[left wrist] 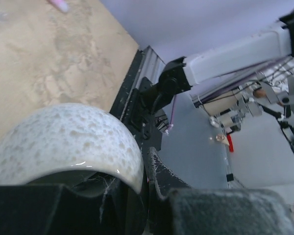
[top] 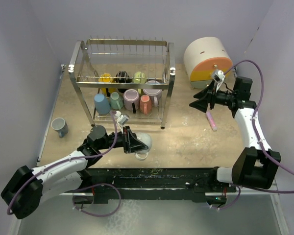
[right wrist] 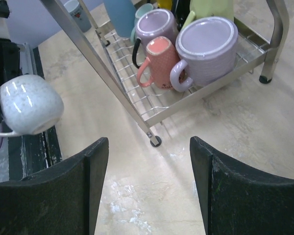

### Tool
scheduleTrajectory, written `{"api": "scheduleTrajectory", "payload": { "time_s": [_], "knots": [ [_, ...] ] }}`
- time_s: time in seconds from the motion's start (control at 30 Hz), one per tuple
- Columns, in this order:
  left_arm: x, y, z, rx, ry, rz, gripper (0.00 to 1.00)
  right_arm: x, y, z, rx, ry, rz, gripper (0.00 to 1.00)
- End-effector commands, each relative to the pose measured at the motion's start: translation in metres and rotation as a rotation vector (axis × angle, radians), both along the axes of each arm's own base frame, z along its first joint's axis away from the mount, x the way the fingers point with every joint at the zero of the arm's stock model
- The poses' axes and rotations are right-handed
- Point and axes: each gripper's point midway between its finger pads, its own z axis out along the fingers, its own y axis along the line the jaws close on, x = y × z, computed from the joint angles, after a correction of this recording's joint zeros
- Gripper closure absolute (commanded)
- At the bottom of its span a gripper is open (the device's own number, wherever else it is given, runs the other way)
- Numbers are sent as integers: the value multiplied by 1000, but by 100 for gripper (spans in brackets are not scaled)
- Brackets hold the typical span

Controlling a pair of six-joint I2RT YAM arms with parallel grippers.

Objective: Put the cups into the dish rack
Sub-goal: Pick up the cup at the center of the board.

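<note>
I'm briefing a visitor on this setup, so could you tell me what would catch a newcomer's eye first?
The silver dish rack at the far centre stands out, its lower tier crowded with colourful mugs. In front of it, the left gripper holds a white speckled mug, while the right gripper hangs open beside a cream-and-orange box.

A rounded cream-and-orange drawer box [top: 208, 61] is seen at two o'clock on the beige marbled counter [top: 196, 142]. A thin pink stick [top: 212, 121] is laid flat at three o'clock, apart from it.
</note>
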Motion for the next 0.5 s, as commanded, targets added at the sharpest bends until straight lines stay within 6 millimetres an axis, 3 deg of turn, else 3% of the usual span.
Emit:
{"api": "scheduleTrajectory", "payload": {
  "time_s": [0.0,0.1,0.27,0.47],
  "knots": [
    [-14,-19,96,-242,-406,-106,100,-13,3,32,-20,-76,73,31],
    [-16,-28,106,-266,-484,-80,100,-17,0,34,-82,-87,90,31],
    [-7,-30,115,-352,-582,38,100,-41,2,16,-111,-20,130,31],
    [14,-25,137,-474,-685,189,100,-68,21,2,-94,80,218,31]
  ]
}}
